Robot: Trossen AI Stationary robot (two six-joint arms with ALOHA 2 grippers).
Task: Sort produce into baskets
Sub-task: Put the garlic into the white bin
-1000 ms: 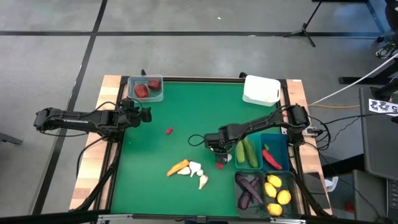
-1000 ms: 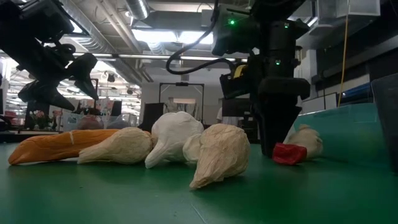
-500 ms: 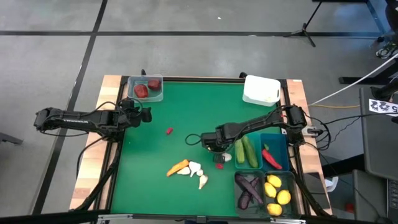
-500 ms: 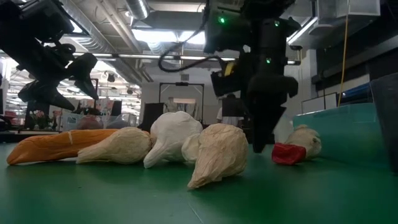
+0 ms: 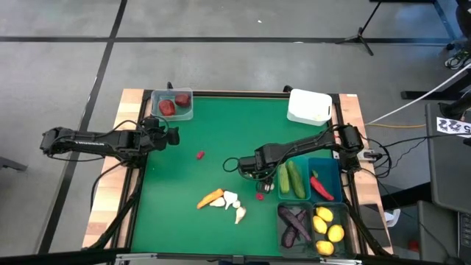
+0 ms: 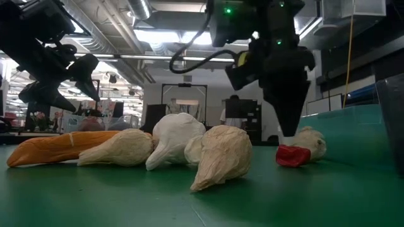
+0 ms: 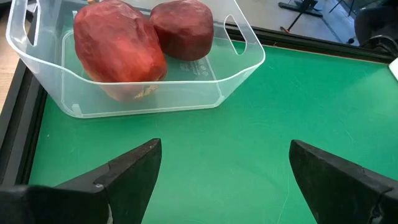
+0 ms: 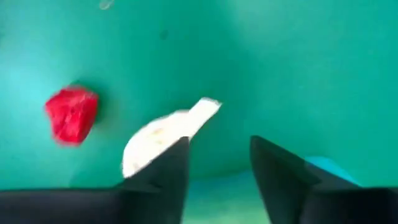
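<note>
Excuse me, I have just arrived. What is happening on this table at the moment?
A two-armed robot is sorting toy produce into baskets. The right pincer hangs, holding nothing, above a white garlic and a small red piece on the green mat, beside the basket of cucumbers. The left pincer waits open near the clear basket with two dark red fruits. A carrot, more garlic and another red piece are unsorted.

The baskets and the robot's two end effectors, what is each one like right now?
Clear basket: holds two dark red fruits.
White basket: contents hidden.
Teal baskets: hold cucumbers, a red pepper.
Dark baskets: hold eggplants, lemons.
Left end effector: open, empty.
Right end effector: parted, empty, above garlic.
</note>
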